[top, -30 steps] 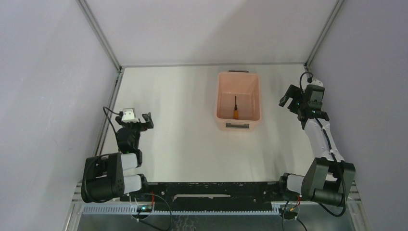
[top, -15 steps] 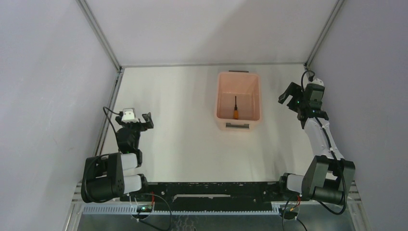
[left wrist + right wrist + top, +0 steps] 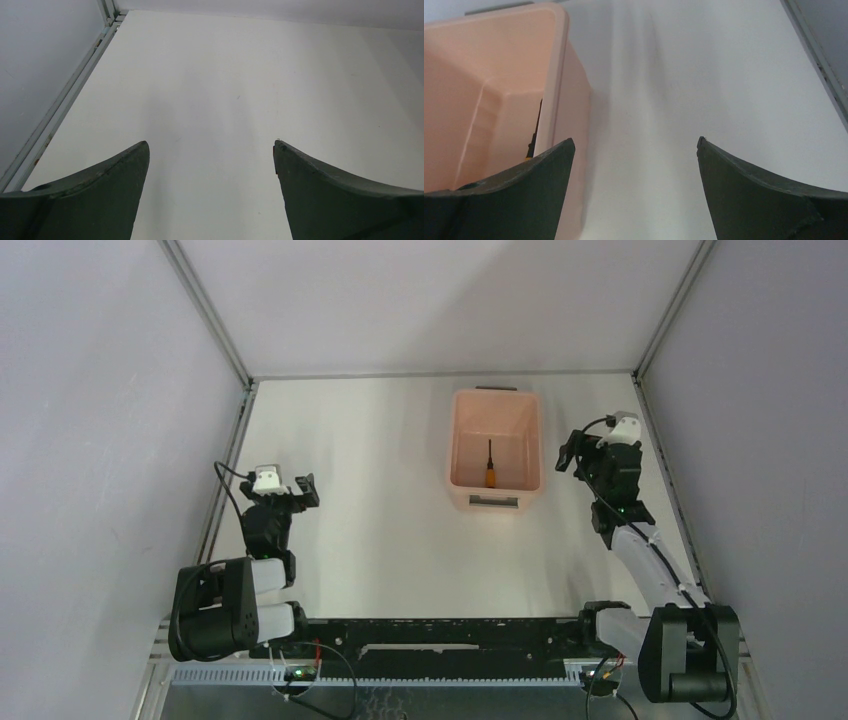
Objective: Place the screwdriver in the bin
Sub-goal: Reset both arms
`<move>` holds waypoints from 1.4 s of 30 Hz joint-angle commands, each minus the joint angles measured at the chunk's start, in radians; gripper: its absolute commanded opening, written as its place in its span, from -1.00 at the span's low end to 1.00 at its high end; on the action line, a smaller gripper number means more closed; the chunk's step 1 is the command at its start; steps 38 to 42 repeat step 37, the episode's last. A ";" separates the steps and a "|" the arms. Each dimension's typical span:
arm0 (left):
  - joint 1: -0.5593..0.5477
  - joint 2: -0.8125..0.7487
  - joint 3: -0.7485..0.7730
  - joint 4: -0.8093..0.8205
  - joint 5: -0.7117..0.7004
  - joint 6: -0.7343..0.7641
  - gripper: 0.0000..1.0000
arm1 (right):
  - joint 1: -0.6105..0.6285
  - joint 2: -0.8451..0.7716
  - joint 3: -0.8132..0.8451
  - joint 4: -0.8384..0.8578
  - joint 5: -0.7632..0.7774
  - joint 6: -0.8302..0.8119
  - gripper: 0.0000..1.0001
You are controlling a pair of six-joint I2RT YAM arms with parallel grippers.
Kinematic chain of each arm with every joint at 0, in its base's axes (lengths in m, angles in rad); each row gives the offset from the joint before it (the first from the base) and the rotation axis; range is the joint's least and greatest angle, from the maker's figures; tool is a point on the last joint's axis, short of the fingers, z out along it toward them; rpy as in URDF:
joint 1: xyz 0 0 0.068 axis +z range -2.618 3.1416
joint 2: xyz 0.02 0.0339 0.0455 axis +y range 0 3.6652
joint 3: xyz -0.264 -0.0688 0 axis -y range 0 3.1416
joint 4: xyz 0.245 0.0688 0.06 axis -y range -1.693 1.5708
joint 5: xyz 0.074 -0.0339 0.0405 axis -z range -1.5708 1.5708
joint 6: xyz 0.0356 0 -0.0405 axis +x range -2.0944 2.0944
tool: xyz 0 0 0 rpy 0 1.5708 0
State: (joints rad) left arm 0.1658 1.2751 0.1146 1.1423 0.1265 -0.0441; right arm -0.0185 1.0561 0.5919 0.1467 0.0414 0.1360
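The pale pink bin [image 3: 497, 393] stands on the table at the back, right of centre. The screwdriver [image 3: 490, 469], with its orange handle and thin black shaft, lies inside on the bin's floor. My right gripper [image 3: 573, 450] is open and empty, just right of the bin. In the right wrist view, the gripper [image 3: 635, 142] has its jaws spread wide over bare table; the bin's right wall [image 3: 555, 65] and a sliver of the screwdriver [image 3: 535, 134] show at the left. My left gripper [image 3: 308, 490] is open and empty, far left of the bin, and in the left wrist view [image 3: 211, 145] it faces bare table.
Grey enclosure walls with metal rails [image 3: 228, 455] bound the white table on the left, back and right. The right rail [image 3: 819, 60] runs close to my right gripper. The arm bases sit on a black rail [image 3: 440, 635] at the near edge.
My right arm has swung left and nearer, bringing its open gripper close beside the bin's right wall. The left arm, bin and screwdriver have not moved.
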 commanded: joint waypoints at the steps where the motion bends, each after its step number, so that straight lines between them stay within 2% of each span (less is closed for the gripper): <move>1: -0.005 -0.012 0.028 0.025 -0.001 0.011 0.97 | 0.017 0.012 -0.004 0.126 0.062 -0.020 0.99; 7: -0.005 -0.011 0.028 0.024 -0.002 0.011 0.97 | 0.015 0.028 0.030 0.076 0.041 0.062 0.99; 11: -0.006 -0.012 0.028 0.025 -0.002 0.011 0.97 | 0.015 0.061 0.085 -0.009 0.011 0.074 0.99; 17: -0.006 -0.011 0.029 0.024 -0.002 0.012 0.97 | 0.015 0.084 0.092 -0.041 -0.003 0.101 0.99; 25: -0.006 -0.011 0.028 0.025 -0.003 0.011 0.97 | 0.015 0.079 0.099 -0.016 0.037 0.169 0.99; 28: -0.005 -0.012 0.029 0.025 -0.003 0.012 0.97 | 0.015 0.095 0.145 -0.069 0.098 0.196 0.99; 34: -0.008 -0.011 0.028 0.024 -0.004 0.012 0.97 | 0.015 0.141 0.209 -0.122 0.095 0.183 0.99; 42: -0.007 -0.011 0.029 0.025 -0.004 0.012 0.97 | 0.016 0.140 0.213 -0.119 0.084 0.176 0.99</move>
